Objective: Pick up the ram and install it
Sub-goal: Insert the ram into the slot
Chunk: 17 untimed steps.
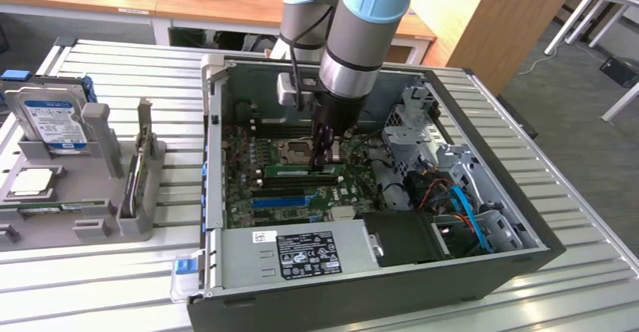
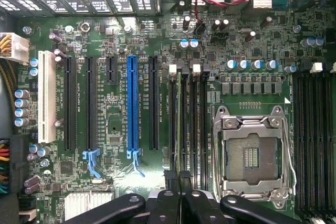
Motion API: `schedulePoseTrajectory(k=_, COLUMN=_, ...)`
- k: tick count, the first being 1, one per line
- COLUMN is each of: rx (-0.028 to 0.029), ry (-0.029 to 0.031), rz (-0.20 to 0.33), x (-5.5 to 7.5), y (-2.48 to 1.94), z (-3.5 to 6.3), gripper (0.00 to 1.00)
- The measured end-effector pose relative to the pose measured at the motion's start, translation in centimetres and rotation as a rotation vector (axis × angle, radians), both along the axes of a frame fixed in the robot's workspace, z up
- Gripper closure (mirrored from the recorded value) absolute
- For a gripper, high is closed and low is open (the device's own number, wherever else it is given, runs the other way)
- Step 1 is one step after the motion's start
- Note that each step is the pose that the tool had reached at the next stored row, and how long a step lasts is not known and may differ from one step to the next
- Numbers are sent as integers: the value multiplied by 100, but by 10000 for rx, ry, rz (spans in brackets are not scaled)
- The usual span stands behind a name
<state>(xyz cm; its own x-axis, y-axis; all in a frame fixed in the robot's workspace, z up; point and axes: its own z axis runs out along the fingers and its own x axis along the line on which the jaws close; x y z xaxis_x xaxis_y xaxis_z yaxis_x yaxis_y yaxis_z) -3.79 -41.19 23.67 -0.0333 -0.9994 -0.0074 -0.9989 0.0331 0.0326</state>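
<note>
ram (image 1: 289, 172): we see it standing in a slot just beside the CPU socket (image 2: 251, 153).
gripper (image 2: 179, 178): fingers nearly closed, tips at the ram's end, near that socket.

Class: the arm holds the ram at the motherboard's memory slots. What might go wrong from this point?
1. The tool seems to grip the ram toward one end, so pressing may tilt it and seat one end only.
2. The slots lie close together; the ram could land in the wrong one.
3. The open CPU socket sits right beside them; a slip might damage its contacts.
</note>
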Motion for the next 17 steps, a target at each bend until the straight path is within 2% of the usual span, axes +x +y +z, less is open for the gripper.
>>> schedulePoseTrajectory(k=17, rx=1, ry=0, rz=109, x=0, y=-15, z=-1, gripper=88)
